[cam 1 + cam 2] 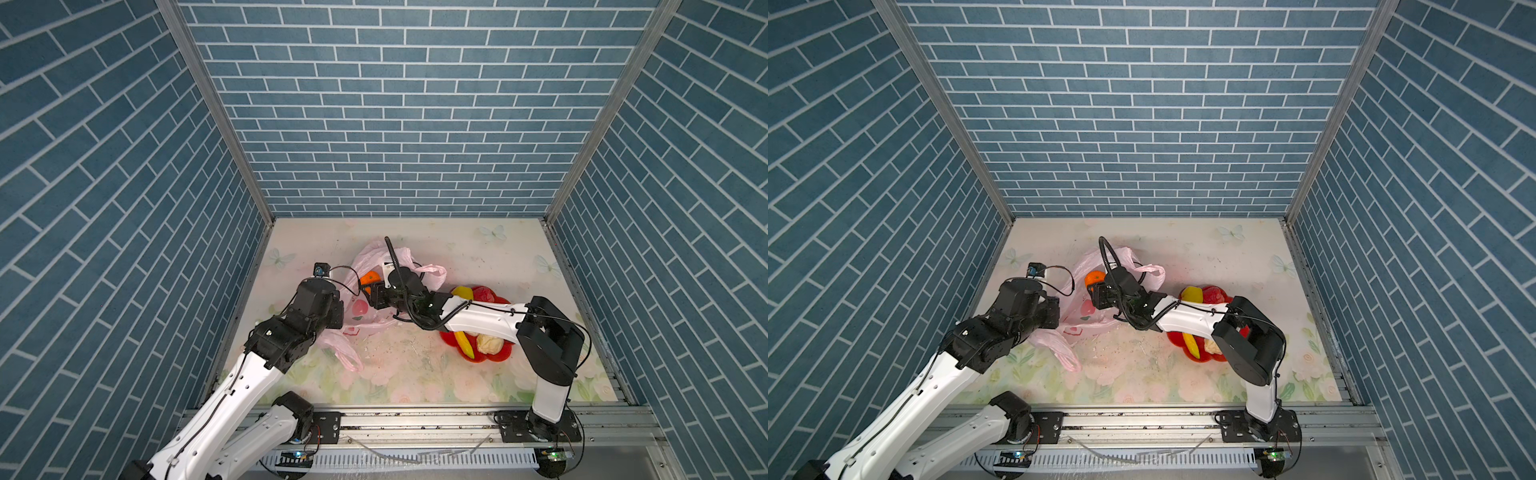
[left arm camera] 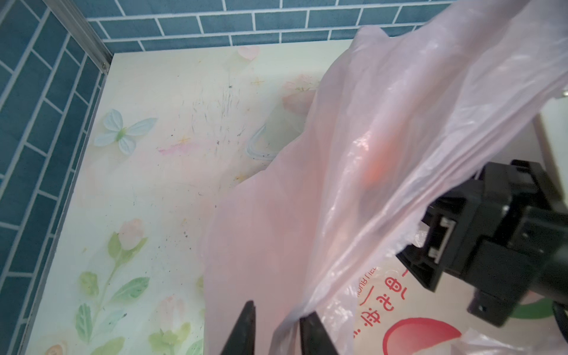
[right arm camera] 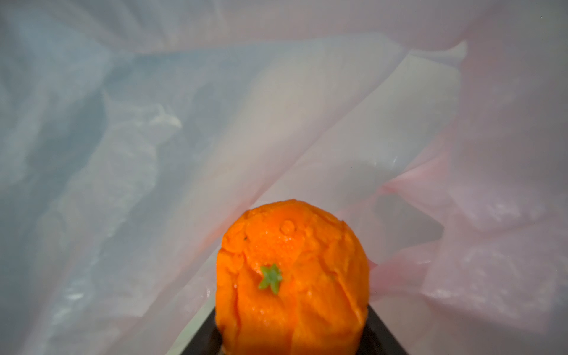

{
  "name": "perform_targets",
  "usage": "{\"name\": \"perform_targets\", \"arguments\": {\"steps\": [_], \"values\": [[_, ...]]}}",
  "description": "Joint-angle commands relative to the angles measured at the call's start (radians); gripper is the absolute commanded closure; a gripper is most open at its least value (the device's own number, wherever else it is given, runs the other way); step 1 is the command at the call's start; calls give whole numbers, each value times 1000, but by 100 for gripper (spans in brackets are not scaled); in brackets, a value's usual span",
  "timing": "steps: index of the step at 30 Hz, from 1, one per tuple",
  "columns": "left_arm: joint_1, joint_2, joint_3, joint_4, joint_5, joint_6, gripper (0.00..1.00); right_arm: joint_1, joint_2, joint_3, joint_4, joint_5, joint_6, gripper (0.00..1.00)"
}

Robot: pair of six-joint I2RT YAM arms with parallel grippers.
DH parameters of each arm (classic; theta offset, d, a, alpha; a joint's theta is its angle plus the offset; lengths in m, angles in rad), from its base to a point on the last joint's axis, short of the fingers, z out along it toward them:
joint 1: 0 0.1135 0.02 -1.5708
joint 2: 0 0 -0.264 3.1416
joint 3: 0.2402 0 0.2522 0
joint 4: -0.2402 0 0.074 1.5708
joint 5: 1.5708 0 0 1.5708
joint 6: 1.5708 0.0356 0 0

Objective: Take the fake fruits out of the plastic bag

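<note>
Over the table, in both top views, we count lemon [image 1: 463,292], red berry [image 1: 484,294], banana [image 1: 464,345] and one cream ball [image 1: 489,344] out on the red plate [image 1: 494,357], its middle hidden by the right arm. The right gripper [image 1: 368,287] holds the orange [image 1: 370,277] at the plastic bag's [image 1: 370,254] mouth. By the left wrist view, the left gripper's [image 2: 279,325] jaws stand narrowly parted, film bunched between. By the right wrist view, the orange sits clamped; whatever else remains inside, we cannot see.

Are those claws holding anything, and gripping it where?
The right gripper clasps the orange by its sides. The left gripper, jaws apart around film of the plastic bag, seemingly grips nothing.
</note>
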Motion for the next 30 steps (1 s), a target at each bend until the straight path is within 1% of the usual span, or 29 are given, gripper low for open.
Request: {"name": "perform_targets", "arguments": {"steps": [1,4,7,11,13,15,17,19,22,25,28,30], "values": [[2,28,51,-30,-9,-46,63,3,-28,-26,-14,-47,-54,97],[7,62,111,-72,13,-77,47,3,-16,-14,-44,-56,-77,97],[12,94,189,-139,45,-102,35,1,-1,2,-72,-62,-95,98],[13,103,281,-218,81,-126,28,3,16,22,-94,-64,-99,98],[14,95,314,-233,128,-136,25,1,27,33,-101,-62,-95,98],[14,85,337,-237,190,-148,24,1,39,46,-113,-62,-93,98],[14,78,344,-215,285,-166,26,0,51,61,-127,-63,-91,98],[14,65,318,-138,441,-207,32,0,62,77,-135,-65,-90,99],[12,43,242,-9,606,-287,40,0,75,93,-146,-67,-88,99],[12,24,143,104,691,-343,44,-4,82,99,-146,-76,-81,99],[9,19,57,195,738,-375,43,-5,89,104,-145,-86,-70,99],[1,24,18,229,748,-383,42,-6,90,106,-146,-88,-67,99]]}}
